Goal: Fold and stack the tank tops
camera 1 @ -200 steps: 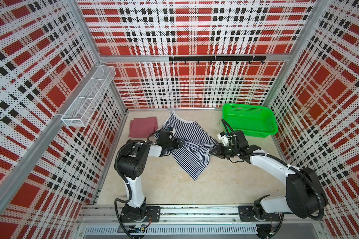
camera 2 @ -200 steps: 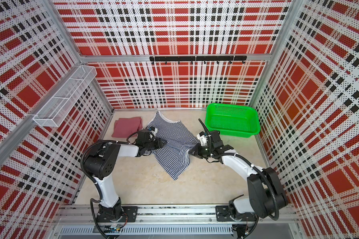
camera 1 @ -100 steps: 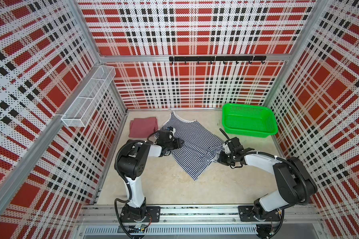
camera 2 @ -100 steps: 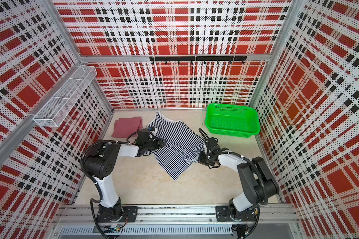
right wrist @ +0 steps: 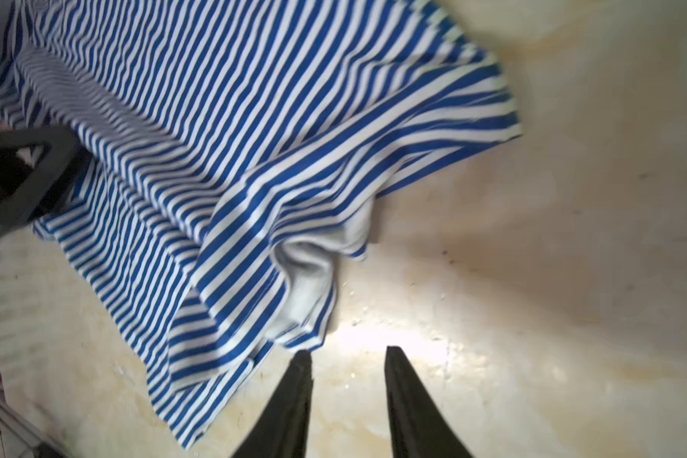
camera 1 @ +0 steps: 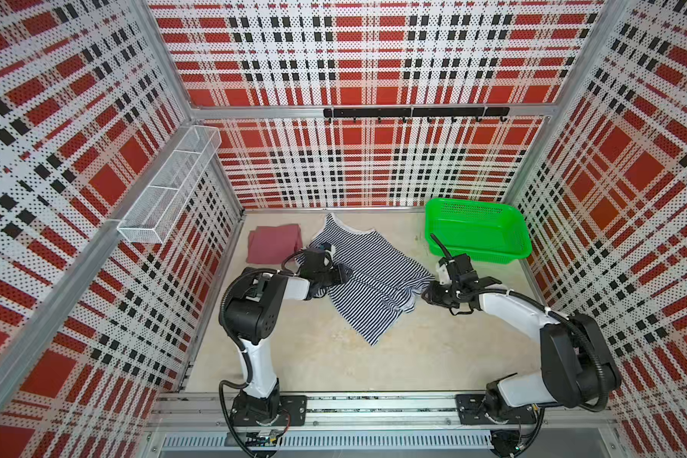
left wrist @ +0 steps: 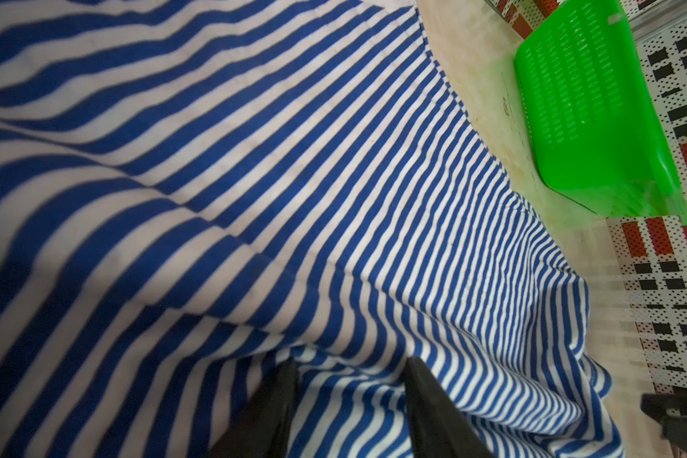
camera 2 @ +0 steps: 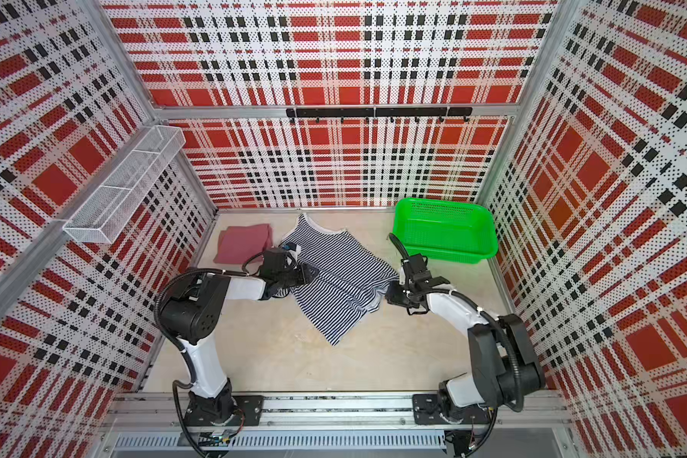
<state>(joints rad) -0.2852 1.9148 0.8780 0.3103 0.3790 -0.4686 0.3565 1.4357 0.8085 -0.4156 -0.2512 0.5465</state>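
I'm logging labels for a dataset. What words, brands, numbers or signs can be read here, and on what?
None can be read.
The striped tank top, the maroon tank top and the green basket show no print.
A small dark mark on the table beside the basket is too blurred to read.

The spread tank top (camera 1: 373,277) lies between the left gripper (camera 1: 344,273), which rests on its edge, and the right gripper (camera 1: 427,294), just beside its hem. Behind the left gripper: folded tank top (camera 1: 274,248). Behind the right gripper: basket (camera 1: 480,232).
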